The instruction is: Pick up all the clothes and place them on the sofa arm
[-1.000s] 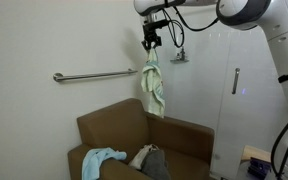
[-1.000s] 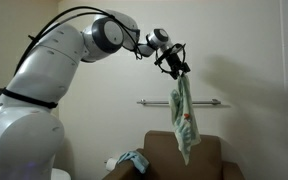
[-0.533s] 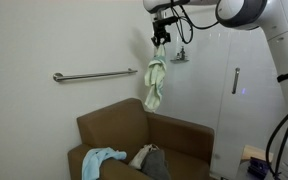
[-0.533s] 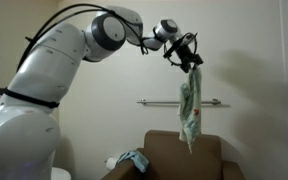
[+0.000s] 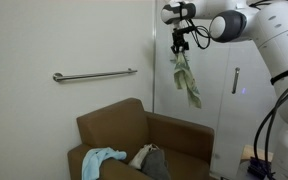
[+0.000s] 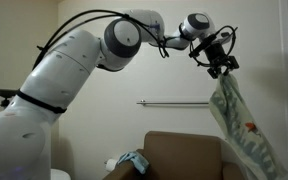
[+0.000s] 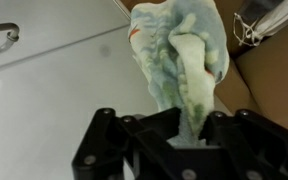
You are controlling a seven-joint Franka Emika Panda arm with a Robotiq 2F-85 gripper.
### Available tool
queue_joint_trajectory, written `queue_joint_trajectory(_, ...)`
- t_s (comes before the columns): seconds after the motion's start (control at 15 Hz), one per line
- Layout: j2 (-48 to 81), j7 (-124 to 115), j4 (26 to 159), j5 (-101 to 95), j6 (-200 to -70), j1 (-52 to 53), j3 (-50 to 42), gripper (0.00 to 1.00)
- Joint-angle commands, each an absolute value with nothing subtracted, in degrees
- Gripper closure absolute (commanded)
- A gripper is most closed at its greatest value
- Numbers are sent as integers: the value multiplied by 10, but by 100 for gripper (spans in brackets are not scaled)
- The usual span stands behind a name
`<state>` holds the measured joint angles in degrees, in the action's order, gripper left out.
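Hanging high above the brown upholstered sofa (image 5: 119,125), the black gripper (image 5: 180,43) is clenching a pale green patterned cloth (image 5: 187,80): carry step, likely, next calling for lowering onto the sofa's arm (image 5: 187,130).

Gripper (image 5: 180,49) pinching pale green cloth (image 5: 188,82), high above brown sofa (image 5: 119,128)

Hanging cloth (image 7: 179,55): soft, fuzzy fabric, matt, creased. Brown sofa (image 5: 114,125): smooth matt upholstery. Wall-mounted rail (image 5: 94,74): polished metal, shiny. Black gripper (image 7: 189,130): matt, looks like plastic. White arm shell (image 6: 74,68): smooth, glossy.
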<state>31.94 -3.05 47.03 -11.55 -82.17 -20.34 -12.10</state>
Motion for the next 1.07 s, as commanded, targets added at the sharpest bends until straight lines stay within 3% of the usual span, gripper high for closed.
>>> queue_joint_trajectory(0.0, 402, 2, 417, -96, -765, -234, -125, 100)
queue_joint_trajectory(0.4, 475, -11, 347, -101, -710, -246, -124, 99)
queue_joint_trajectory(0.53, 467, -24, 383, -112, -738, -242, -121, 99)
queue_joint_trajectory(1.0, 486, -50, 321, -88, -728, -245, -109, 100)
